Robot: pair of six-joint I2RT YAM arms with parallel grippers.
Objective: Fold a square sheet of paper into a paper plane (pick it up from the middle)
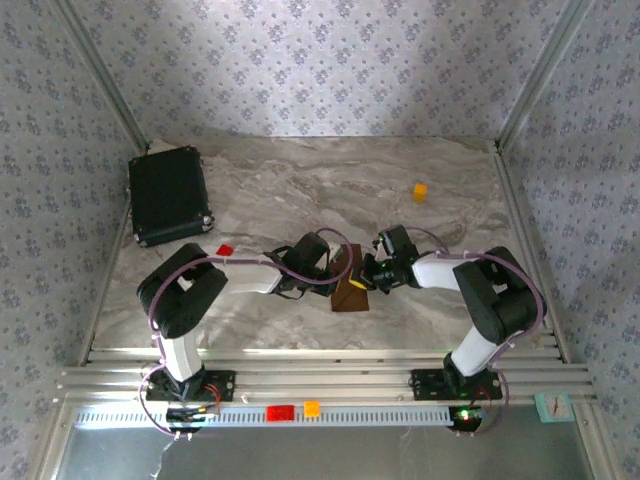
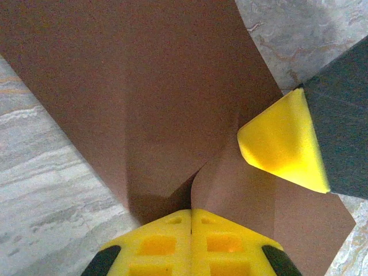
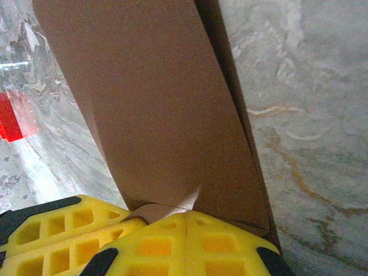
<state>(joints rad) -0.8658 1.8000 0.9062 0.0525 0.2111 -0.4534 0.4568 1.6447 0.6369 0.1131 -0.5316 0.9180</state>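
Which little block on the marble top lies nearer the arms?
The red block, right beside the left arm; the orange block sits alone farther back on the right.

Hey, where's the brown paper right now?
In the top view the paper is near the middle of the table, pinched between both arms' shut jaws, with the red block off to its left.
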